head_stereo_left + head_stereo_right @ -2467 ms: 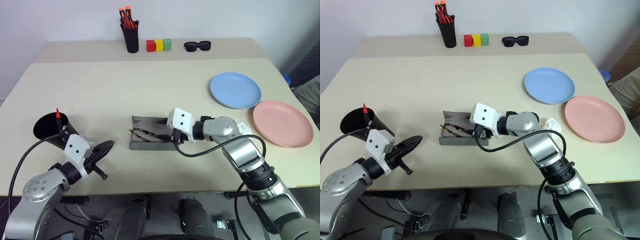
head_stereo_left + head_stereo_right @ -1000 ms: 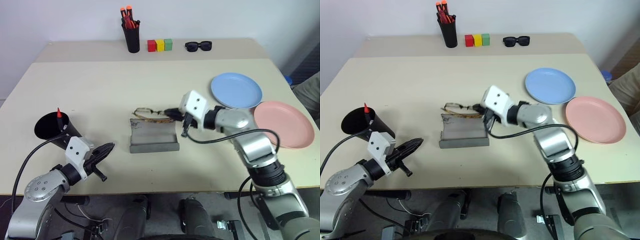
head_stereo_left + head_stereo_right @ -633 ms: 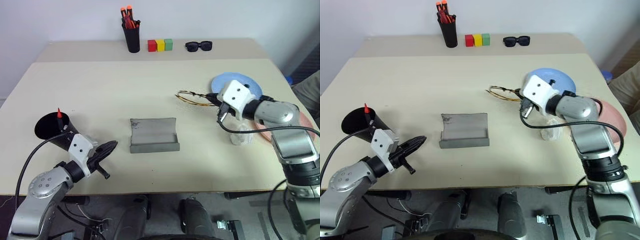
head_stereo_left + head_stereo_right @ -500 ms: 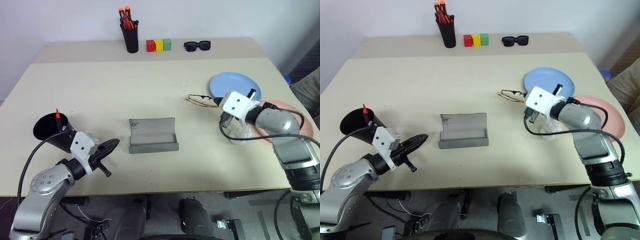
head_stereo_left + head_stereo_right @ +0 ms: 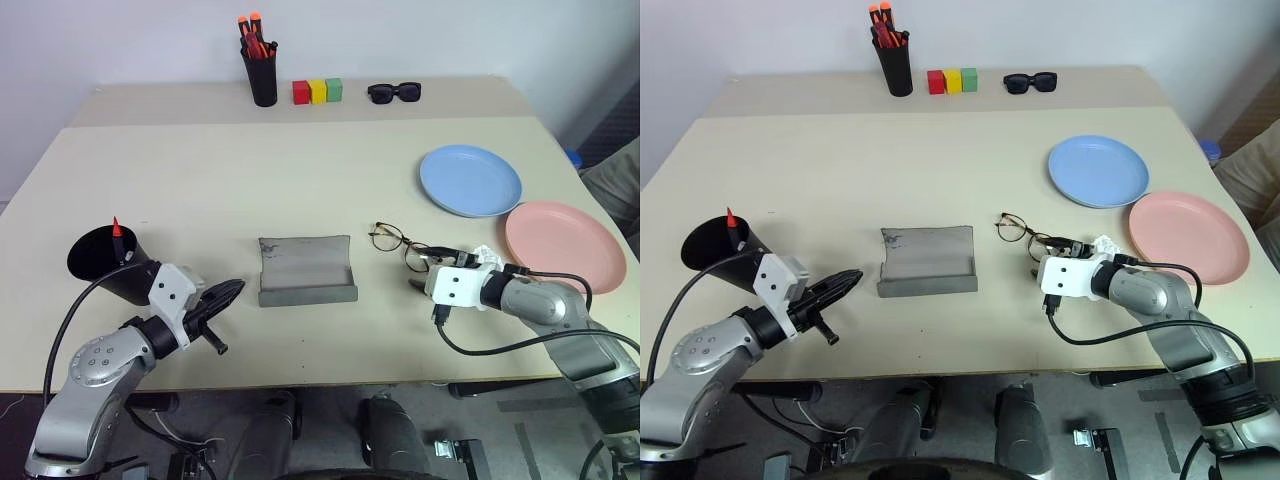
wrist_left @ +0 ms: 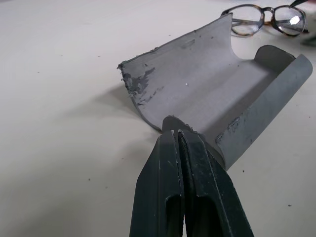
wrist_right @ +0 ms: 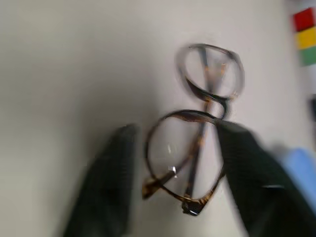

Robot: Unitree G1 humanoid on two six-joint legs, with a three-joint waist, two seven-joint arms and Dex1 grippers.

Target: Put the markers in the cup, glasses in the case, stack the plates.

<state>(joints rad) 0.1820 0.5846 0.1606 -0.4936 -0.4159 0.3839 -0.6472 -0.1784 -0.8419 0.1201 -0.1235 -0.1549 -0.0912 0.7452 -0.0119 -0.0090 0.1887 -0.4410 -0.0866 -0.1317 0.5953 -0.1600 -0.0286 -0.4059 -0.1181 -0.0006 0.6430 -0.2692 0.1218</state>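
Wire-framed glasses [image 5: 401, 243] lie on the table [image 5: 300, 180] beside the case [image 5: 305, 270], right gripper [image 7: 173, 187] spread astride them, apparently for re-gripping.

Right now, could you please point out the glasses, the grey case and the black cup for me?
glasses [image 5: 400, 243]: left eye view, on the frame's bridge.
case [image 5: 305, 264]: left eye view, on the open inner lining.
cup [image 5: 100, 255]: left eye view, on the dark inside wall near the rim.
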